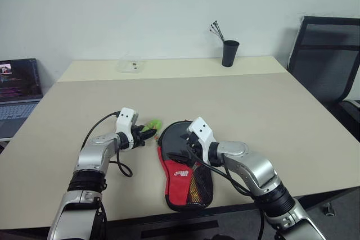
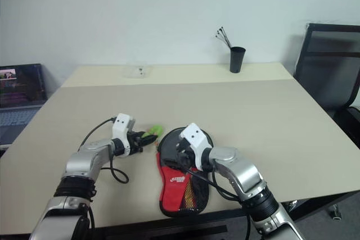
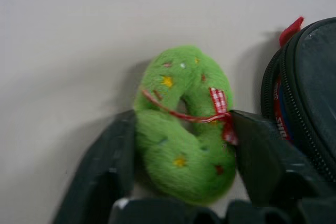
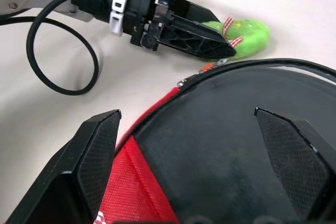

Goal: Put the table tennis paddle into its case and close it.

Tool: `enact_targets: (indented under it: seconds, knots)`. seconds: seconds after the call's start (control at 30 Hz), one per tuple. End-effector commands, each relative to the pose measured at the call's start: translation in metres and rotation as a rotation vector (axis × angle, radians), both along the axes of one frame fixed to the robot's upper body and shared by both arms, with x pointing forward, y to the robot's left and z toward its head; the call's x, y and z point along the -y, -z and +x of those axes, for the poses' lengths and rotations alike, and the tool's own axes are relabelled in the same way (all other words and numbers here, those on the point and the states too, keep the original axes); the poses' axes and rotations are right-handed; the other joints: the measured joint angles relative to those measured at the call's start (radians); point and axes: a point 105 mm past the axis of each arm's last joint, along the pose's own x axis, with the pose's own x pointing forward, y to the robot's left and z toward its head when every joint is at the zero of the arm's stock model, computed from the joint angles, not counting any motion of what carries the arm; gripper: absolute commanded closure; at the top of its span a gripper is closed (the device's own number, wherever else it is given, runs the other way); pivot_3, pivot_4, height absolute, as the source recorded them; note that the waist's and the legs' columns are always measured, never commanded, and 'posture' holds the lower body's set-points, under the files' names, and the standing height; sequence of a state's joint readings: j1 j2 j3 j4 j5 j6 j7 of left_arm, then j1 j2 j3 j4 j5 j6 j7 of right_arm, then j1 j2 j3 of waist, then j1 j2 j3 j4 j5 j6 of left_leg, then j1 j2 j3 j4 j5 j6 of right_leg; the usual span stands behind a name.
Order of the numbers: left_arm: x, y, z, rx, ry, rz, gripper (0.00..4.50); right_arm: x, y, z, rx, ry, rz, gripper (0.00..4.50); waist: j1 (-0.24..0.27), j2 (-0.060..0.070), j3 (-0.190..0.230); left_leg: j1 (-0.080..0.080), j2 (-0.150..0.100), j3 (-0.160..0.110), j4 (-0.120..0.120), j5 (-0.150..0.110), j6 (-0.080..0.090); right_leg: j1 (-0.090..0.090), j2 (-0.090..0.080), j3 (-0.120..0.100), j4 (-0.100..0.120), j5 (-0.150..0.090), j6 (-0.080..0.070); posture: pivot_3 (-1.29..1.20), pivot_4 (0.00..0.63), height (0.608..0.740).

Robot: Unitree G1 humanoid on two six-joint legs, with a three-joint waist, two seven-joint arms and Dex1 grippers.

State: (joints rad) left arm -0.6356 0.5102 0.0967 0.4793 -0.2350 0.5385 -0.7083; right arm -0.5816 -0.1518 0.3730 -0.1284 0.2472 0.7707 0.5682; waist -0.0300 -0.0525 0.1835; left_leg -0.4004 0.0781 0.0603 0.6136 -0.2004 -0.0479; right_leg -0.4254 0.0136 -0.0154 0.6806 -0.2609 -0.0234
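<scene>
The case (image 1: 184,167) is lying near the front edge of the beige table (image 1: 253,111), black with a red panel, a white logo and a mesh pocket, its narrow end pointing toward six o'clock. The table tennis paddle cannot be made out apart from the case, so whether it is sitting inside cannot be told. The right gripper (image 4: 197,145) is hovering over the round black upper part of the case with its two black fingers spread wide and nothing between them. At about ten o'clock from the case, just beside its zip edge, the left gripper (image 3: 181,150) is pressing its fingers against both sides of a small green plush ring with a red gingham ribbon (image 3: 184,129), which is resting on the table. Farther off, a clear plastic dish (image 1: 131,64) is sitting at eleven o'clock near the far edge, and a black cup holding thin sticks (image 1: 229,52) is standing at one o'clock. An office chair (image 1: 329,60) is standing beyond the table at two o'clock, and a laptop (image 1: 17,91) is glowing at nine o'clock.
</scene>
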Motion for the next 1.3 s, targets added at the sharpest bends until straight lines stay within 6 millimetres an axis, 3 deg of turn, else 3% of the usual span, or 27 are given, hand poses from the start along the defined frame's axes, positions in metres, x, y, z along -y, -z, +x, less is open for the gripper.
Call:
enact_targets:
  seconds: [0.03,0.1,0.2,0.27,0.6,0.73,0.97,1.17,1.3]
  knots:
    - [-0.001,-0.005,0.000,0.021,-0.009,-0.002,3.07,-0.004,-0.014,0.000,0.050,-0.017,0.030,0.00,0.000,0.000,0.000,0.000,0.000,0.000,0.000,0.000,0.000,0.000,0.000,0.000,0.000,0.000,0.000,0.00,0.150,0.740]
    - [-0.001,-0.008,0.001,0.030,-0.015,-0.003,3.84,-0.004,-0.014,0.000,0.047,-0.019,0.030,0.00,0.000,0.000,0.000,0.000,0.000,0.000,0.000,0.000,0.000,0.000,0.000,0.000,0.000,0.000,0.000,0.00,0.150,0.740]
    - [-0.004,-0.015,0.004,0.057,-0.031,0.000,4.43,-0.006,-0.012,-0.001,0.040,-0.024,0.027,0.00,0.000,0.000,0.000,0.000,0.000,0.000,0.000,0.000,0.000,0.000,0.000,0.000,0.000,0.000,0.000,0.00,0.150,0.740]
    - [-0.006,-0.021,0.006,0.077,-0.042,0.001,4.43,-0.007,-0.009,0.000,0.034,-0.024,0.020,0.00,-0.001,0.000,0.000,0.000,0.000,0.000,0.000,0.000,0.000,0.000,0.000,0.000,0.000,0.000,0.000,0.00,0.150,0.740]
    - [-0.002,-0.057,0.012,0.205,-0.034,0.030,4.43,-0.004,0.050,0.010,-0.015,0.007,-0.169,0.00,-0.002,-0.001,-0.001,0.000,0.001,0.000,0.000,0.000,0.000,0.000,0.000,0.000,0.000,0.000,0.000,0.00,0.150,0.740]
    - [0.000,-0.058,0.016,0.216,-0.001,0.097,4.43,0.001,0.057,0.011,-0.025,0.022,-0.190,0.00,-0.001,-0.002,-0.001,0.001,0.001,0.000,0.000,0.000,0.000,0.000,0.000,0.000,0.001,0.000,0.000,0.00,0.150,0.740]
    - [0.001,-0.047,0.048,0.247,0.003,0.333,4.43,0.005,0.071,0.009,-0.071,0.034,-0.206,0.00,0.001,-0.004,-0.003,0.002,0.000,-0.001,0.001,0.000,0.000,0.002,0.000,-0.001,0.001,0.000,0.000,0.00,0.150,0.740]
    - [0.023,-0.050,0.069,0.294,0.015,0.490,4.43,0.005,0.078,0.006,-0.087,0.029,-0.220,0.00,-0.002,-0.006,-0.004,0.002,0.000,-0.001,0.001,0.000,0.000,0.002,0.001,-0.002,0.000,0.000,0.000,0.00,0.150,0.740]
    - [0.052,-0.060,0.076,0.352,0.056,0.551,4.43,0.005,0.081,0.003,-0.097,0.027,-0.226,0.00,-0.001,-0.006,-0.004,0.002,0.000,-0.001,0.001,0.000,0.000,0.002,0.001,-0.002,0.000,0.000,0.000,0.00,0.150,0.740]
